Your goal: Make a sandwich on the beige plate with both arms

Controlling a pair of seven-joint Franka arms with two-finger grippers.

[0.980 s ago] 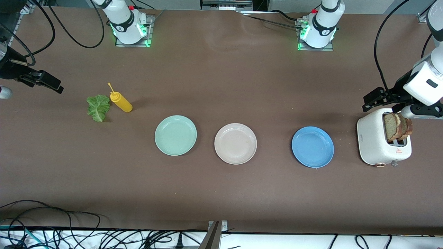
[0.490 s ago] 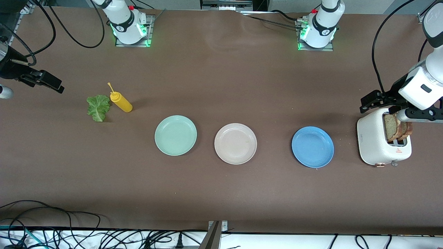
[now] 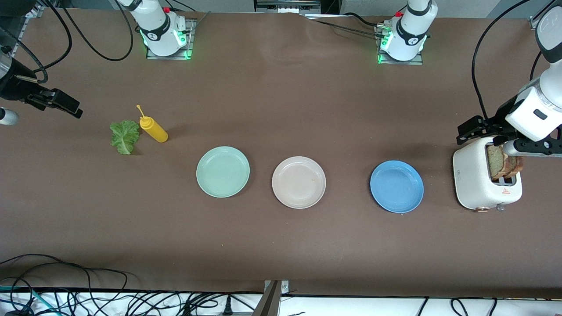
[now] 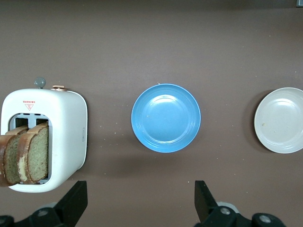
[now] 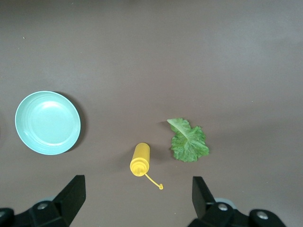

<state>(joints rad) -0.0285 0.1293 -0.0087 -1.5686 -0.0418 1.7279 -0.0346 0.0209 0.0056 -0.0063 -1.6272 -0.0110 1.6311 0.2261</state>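
Two slices of brown bread (image 3: 504,161) (image 4: 28,153) stand upright in the slots of a white toaster (image 3: 474,180) (image 4: 66,118) at the left arm's end of the table. My left gripper (image 3: 491,139) (image 4: 140,203) hangs open over the toaster's edge, nothing between its fingers. The beige plate (image 3: 298,182) (image 4: 281,120) sits bare mid-table. A green lettuce leaf (image 3: 124,137) (image 5: 188,141) lies toward the right arm's end. My right gripper (image 3: 35,109) (image 5: 137,198) hovers open over the table near that end, apart from the leaf.
A yellow squeeze bottle (image 3: 153,129) (image 5: 140,159) lies beside the lettuce. A mint-green plate (image 3: 222,171) (image 5: 47,123) and a blue plate (image 3: 396,186) (image 4: 165,118) flank the beige one. Cables run along the table's front edge.
The left wrist has shifted slightly over the toaster and then settled. The right gripper has edged a little toward the lettuce. Both stay open.
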